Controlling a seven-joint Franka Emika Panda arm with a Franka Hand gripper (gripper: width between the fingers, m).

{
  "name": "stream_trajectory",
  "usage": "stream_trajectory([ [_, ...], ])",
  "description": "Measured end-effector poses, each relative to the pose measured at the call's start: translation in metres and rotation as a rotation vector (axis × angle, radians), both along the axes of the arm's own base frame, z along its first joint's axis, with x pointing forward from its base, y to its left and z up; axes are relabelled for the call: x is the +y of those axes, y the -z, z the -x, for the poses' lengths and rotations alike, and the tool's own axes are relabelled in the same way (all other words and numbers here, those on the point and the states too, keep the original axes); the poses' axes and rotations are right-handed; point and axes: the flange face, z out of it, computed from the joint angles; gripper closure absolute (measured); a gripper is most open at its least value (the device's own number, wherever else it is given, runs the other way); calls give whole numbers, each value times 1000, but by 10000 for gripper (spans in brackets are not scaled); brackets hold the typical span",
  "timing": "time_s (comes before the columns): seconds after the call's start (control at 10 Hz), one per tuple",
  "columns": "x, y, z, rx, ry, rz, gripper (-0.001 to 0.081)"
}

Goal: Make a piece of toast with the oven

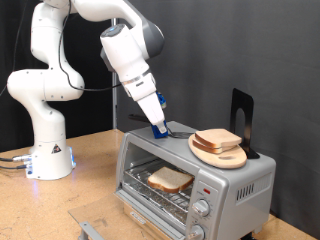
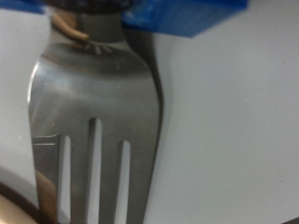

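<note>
Down on the oven (image 1: 240,185) roof sits the gripper (image 1: 160,128), its blue fingers (image 2: 187,14) closed on the handle of a metal fork (image 2: 93,121) — the wrist view shows the fork's head and tines running out ahead of them, probably so it can serve as a tool near hot metal. Below the gripper, inside the oven on the wire rack (image 1: 150,193), lies the piece of toast (image 1: 170,179); the door appears to be open. Beside the gripper, on the same roof, a round wooden board (image 1: 222,152) carries what look like two more slices (image 1: 218,139), kept close as spares. I count one oven, one fork and one board.
</note>
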Motion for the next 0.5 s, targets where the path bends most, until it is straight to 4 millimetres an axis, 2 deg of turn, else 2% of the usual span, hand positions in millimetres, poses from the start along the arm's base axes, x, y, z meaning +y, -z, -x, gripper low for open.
stream_trajectory([
  [0.3, -1, -5, 1, -11, -1, 1, 124],
  [0.5, -8, -18, 1, -2, 5, -35, 124],
])
